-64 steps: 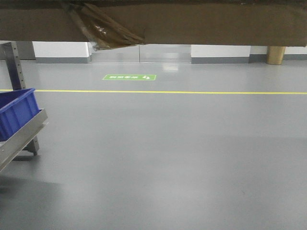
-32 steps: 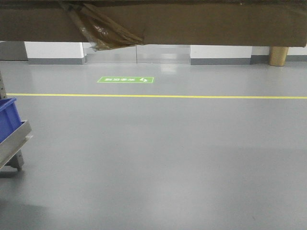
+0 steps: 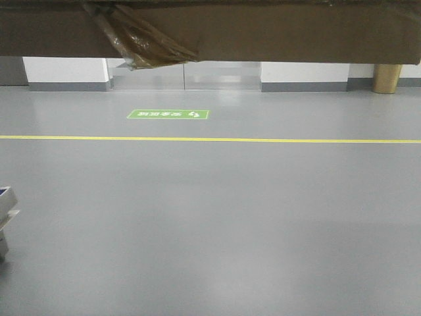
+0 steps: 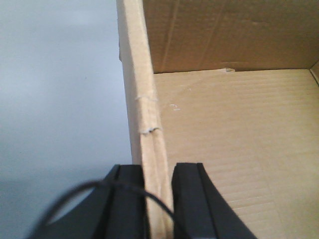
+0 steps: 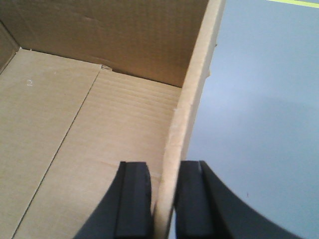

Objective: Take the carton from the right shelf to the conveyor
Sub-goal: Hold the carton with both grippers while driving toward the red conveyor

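Jaws of the left arm pinch the left wall of the carton (image 4: pixel 239 149), one black finger (image 4: pixel 127 204) outside and one inside. Jaws of the right arm clamp the opposite wall likewise, its cardboard edge squeezed between them. Both walls rise from a bare corrugated bottom. Seen from the front, the carton spans the top of the view, crinkled tape (image 3: pixel 141 39) dangling, above grey floor (image 3: pixel 217 224) crossed by a yellow line (image 3: pixel 210 139).

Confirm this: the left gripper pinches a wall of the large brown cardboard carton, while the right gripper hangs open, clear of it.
Not open: the right wrist view shows the right gripper shut on the cardboard carton too. The left gripper is as stated.
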